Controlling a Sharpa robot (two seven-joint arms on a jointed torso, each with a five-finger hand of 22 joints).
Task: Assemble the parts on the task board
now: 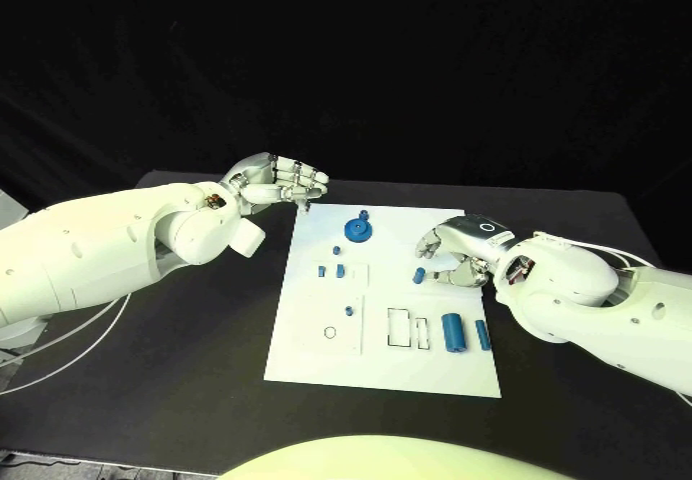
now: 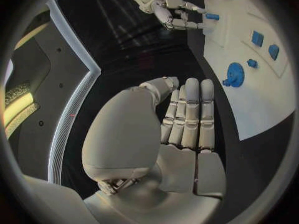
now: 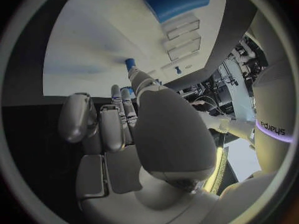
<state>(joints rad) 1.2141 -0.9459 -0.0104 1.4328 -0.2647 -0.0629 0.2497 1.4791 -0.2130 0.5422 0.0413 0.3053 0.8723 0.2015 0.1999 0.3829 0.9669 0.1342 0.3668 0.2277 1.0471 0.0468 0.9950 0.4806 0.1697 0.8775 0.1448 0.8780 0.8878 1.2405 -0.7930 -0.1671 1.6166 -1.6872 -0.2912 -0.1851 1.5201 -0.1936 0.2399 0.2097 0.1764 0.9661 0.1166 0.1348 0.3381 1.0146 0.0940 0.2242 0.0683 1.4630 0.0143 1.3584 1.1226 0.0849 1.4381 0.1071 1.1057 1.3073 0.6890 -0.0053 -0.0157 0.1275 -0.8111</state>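
The white task board (image 1: 382, 355) lies in the middle of the black table. On it are a round blue gear-like part (image 1: 358, 230), several small blue parts (image 1: 332, 270) and two blue cylinders (image 1: 466, 332). My right hand (image 1: 459, 252) hovers over the board's right side and reaches for a small blue part (image 1: 420, 274); this small blue part (image 2: 212, 16) also shows at the fingertips of the right hand (image 2: 163, 5) in the left wrist view. My left hand (image 1: 277, 180) hangs by the board's far left corner, fingers curled together, holding nothing.
Black rectangular outlines (image 1: 408, 328) and a small oval hole (image 1: 330, 331) mark the board's near half. The black table (image 1: 173, 350) stretches bare to either side of the board. A blue cylinder (image 3: 174, 0) lies ahead of the right hand.
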